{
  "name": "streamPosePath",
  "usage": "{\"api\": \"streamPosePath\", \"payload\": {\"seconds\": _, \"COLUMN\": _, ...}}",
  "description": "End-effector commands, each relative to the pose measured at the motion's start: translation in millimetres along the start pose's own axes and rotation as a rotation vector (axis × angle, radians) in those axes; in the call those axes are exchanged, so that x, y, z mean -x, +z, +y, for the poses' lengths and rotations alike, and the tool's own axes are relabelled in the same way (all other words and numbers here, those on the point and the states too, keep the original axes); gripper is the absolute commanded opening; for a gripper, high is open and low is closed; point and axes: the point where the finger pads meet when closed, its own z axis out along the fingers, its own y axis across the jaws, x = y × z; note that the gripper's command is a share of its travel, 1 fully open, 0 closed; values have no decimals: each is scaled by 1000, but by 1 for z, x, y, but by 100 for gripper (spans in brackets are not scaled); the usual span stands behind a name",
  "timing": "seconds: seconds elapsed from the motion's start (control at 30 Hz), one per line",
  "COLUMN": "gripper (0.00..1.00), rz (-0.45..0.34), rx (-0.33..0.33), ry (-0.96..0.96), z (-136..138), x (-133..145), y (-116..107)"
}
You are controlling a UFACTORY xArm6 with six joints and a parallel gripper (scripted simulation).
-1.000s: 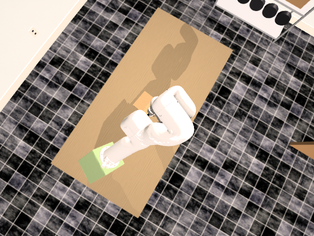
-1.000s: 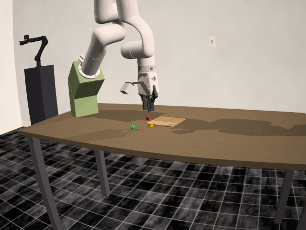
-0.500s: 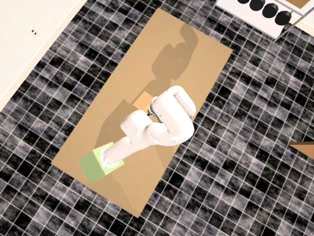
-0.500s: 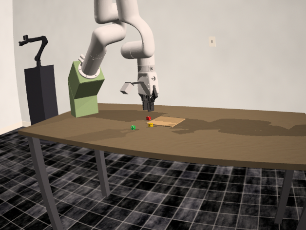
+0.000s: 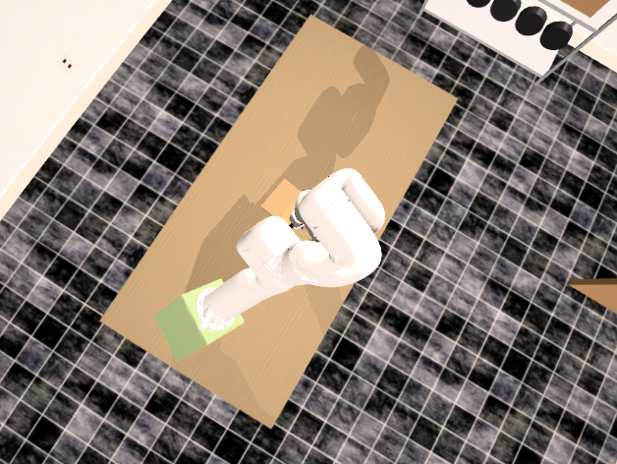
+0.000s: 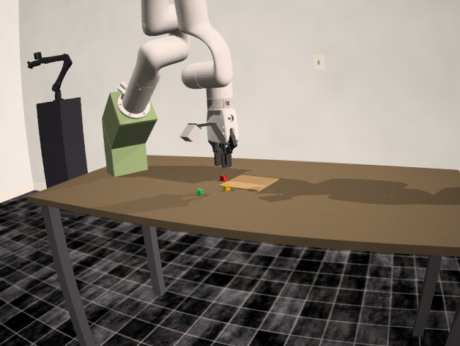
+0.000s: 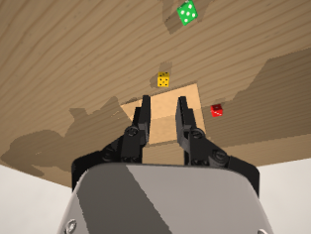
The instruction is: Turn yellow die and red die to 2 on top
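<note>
While the gripper (image 6: 223,162) hangs part-closed and empty above the table, nothing looks done: yellow die (image 7: 163,79) sits off the mat (image 7: 168,115) at twelve o'clock, red die (image 7: 216,110) at three.

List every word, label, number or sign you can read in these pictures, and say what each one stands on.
No words or numerals can be read.
Green die: white pips, five on the face in view.
Yellow die: dark pips, four on the face in view.
Red die: pips too small to count.
Arm's wrist: a small dark mark, too blurred to read.
</note>
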Motion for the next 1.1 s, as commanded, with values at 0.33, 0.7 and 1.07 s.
{"api": "streamPosePath", "payload": {"seconds": 0.33, "gripper": 31, "rz": -1, "rx": -2, "ry": 0, "z": -1, "x": 0, "y": 3}}
{"api": "streamPosePath", "payload": {"seconds": 0.7, "gripper": 31, "rz": -1, "rx": -2, "ry": 0, "z": 0, "x": 0, "y": 14}}
{"api": "streamPosePath", "payload": {"seconds": 1.07, "gripper": 31, "rz": -1, "rx": -2, "ry": 0, "z": 0, "x": 0, "y": 29}}
